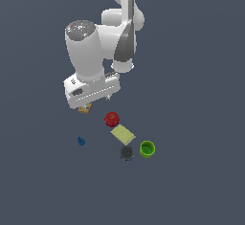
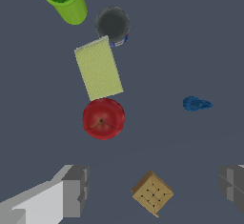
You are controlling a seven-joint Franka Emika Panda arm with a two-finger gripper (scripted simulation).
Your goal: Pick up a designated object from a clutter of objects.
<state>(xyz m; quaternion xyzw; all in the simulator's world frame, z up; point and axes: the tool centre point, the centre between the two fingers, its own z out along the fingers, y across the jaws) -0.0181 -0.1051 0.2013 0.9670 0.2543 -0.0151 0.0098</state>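
Mostly visible under the arm in the exterior view, the tan cracker block (image 2: 152,193) lies on the plain dark grey floor (image 2: 190,37) between the fingers (image 2: 74,189) of the wide-open, empty gripper (image 2: 152,187), with one blue piece (image 1: 81,141), one red ball (image 1: 111,119), one yellow-green rectangle (image 1: 123,134), one dark grey round thing (image 1: 126,152) and one green cup (image 1: 147,149) nearby.

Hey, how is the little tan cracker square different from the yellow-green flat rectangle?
The tan cracker square is clearly smaller than the yellow-green rectangle. The square is tan-brown with dark dots; the rectangle is pale, plain and finely textured. The square lies apart from the others, between the open gripper fingers, while the rectangle sits in the cluster between the red ball and the dark grey round thing. Both are flat.
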